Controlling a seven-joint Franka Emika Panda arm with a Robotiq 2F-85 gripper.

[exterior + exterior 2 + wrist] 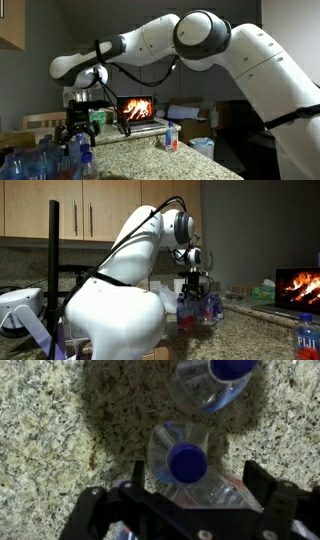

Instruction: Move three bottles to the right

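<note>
Closest to the wrist camera is the gripper (197, 480), its black fingers (137, 475) spread well apart, so it stands open and holds nothing. Between those fingers stands a clear bottle (187, 460) with a blue cap, seen from straight above. Whether either finger touches its side cannot be told. Just ahead of the gripper, past the fingertips, a second bottle (212, 378) with the same blue cap stands on the speckled granite worktop (50, 430), near the first one but apart from it.

In an exterior view the white arm (200, 40) bends across the scene and the gripper (78, 132) hangs pointing down into a bunch of bottles (40, 160), which crowd right below and beside it. Behind the gripper a laptop (135, 107) shows a picture of a fire. Well off to one side of the gripper a lone bottle (172, 137) with a red band stands on the worktop.

In an exterior view from behind the arm, the gripper (193, 288) sits just above bottles with red bands. A large bottle (308, 338) with a blue cap stands far from it, close to the camera. Wooden cupboards (100, 220) hang behind the gripper.
</note>
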